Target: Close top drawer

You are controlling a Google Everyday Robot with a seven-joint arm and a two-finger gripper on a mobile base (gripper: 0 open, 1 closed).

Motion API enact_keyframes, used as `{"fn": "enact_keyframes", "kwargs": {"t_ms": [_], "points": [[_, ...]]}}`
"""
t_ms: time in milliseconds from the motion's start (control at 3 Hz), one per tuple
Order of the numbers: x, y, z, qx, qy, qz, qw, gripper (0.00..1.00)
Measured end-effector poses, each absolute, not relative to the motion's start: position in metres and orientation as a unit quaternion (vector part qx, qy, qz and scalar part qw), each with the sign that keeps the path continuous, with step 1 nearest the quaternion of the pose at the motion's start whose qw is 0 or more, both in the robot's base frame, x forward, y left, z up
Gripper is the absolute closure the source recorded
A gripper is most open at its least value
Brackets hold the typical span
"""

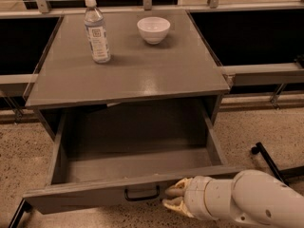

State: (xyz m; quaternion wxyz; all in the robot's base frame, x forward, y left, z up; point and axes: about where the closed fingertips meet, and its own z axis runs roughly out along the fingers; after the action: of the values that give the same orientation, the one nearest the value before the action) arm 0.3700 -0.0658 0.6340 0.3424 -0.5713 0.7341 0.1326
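The top drawer [95,191] is a wide, deep grey wooden drawer pulled far out of the grey cabinet [128,80], and its inside is bare but for a dark object with a light end at the back left. A small black handle [141,194] sits at the middle of its front panel. My gripper [173,197] comes in from the lower right on a white arm. Its tan fingertips [176,190] lie against the drawer front just right of the handle.
On the cabinet top stand a clear plastic water bottle [97,31] at the left and a white bowl [153,29] near the back middle. Dark railings and low ledges flank the cabinet. A black bar [268,160] lies on the speckled floor at the right.
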Motion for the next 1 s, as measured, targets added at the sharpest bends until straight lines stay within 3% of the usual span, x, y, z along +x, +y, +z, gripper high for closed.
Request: {"fn": "enact_keyframes", "kwargs": {"t_ms": [333,667,1000], "points": [[0.3700,-0.0658,0.6340,-0.571,0.734,0.133,0.342,0.04],[0.3700,-0.0658,0.6340,-0.571,0.734,0.133,0.342,0.00],[0.3707,-0.0630,0.6330,-0.578,0.728,0.137,0.342,0.03]]}}
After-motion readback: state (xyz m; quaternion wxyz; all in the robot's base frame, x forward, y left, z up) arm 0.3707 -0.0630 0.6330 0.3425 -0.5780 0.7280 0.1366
